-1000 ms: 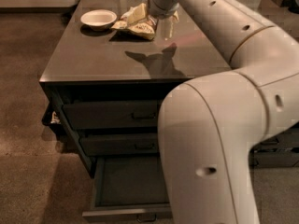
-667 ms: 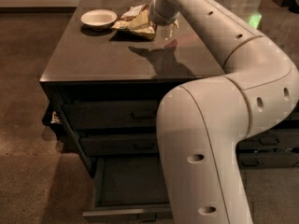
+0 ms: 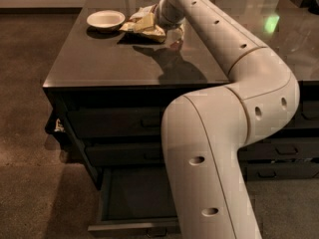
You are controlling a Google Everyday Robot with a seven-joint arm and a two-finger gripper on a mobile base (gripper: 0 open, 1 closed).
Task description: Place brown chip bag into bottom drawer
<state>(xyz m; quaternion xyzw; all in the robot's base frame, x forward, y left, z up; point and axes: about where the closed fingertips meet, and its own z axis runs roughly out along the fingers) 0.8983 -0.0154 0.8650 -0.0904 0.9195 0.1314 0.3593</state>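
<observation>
The brown chip bag [image 3: 143, 23], crinkled and pale yellow-tan, lies on the dark countertop [image 3: 109, 59] at the back, just right of a white bowl. My gripper [image 3: 174, 35] hangs from the wrist right beside the bag's right edge, low over the counter; I cannot tell whether it touches the bag. The bottom drawer [image 3: 137, 195] of the left column is pulled open below, dark inside, with its right part hidden behind my arm.
The white bowl [image 3: 105, 19] stands left of the bag. My big white arm [image 3: 224, 133] fills the right foreground and covers the cabinet's right half. Two shut drawers [image 3: 119, 123] sit above the open one. Brown floor [image 3: 30, 133] lies to the left.
The view has not shifted and the cabinet sits in the same place, but the arm stretches out longer. The gripper stays at the bag's right side; the bag and bowl have not moved.
</observation>
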